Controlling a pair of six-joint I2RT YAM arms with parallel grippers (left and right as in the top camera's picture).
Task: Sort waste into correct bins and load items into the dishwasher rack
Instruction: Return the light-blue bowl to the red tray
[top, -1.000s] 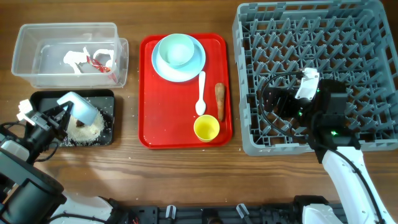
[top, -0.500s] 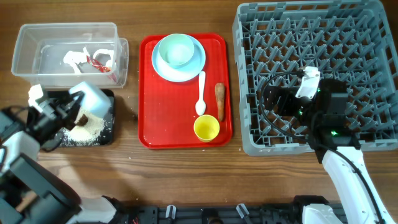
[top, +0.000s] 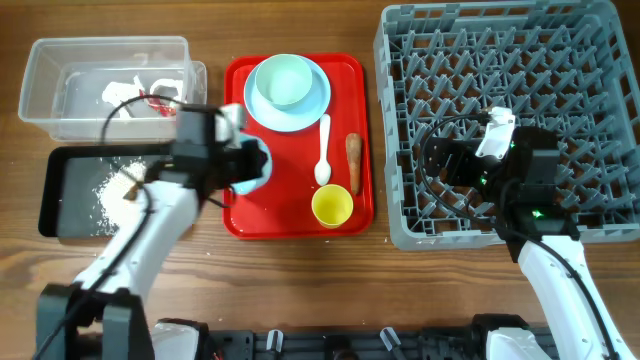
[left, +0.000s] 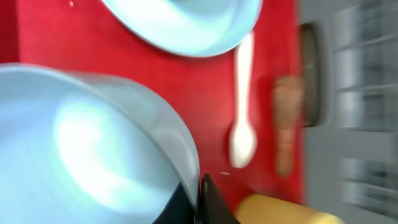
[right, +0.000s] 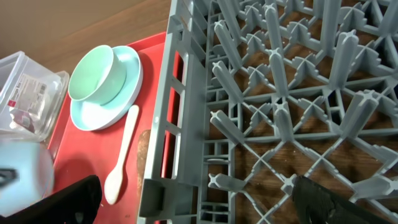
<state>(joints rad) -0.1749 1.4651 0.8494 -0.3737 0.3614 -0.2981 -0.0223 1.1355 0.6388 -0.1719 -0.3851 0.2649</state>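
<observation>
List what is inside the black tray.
White grains lie scattered across the black tray. The left arm, holding the light blue bowl, crosses the tray's right end, so whatever lies beneath it is hidden.

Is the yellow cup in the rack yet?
No, the yellow cup sits on the red tray, outside the grey rack.

- No text, number or brand legible in any view.
- Only printed surface: red printed wrapper (top: 160, 99), lying in the clear tub (top: 105, 42) at the far-left corner of the counter.
- Overhead view: the print shows as red and white patches only, too small to make out letters.
- Right wrist view: same wrapper seen through the tub wall, with dark marks on a pale and reddish ground, blurred and unreadable.
</observation>
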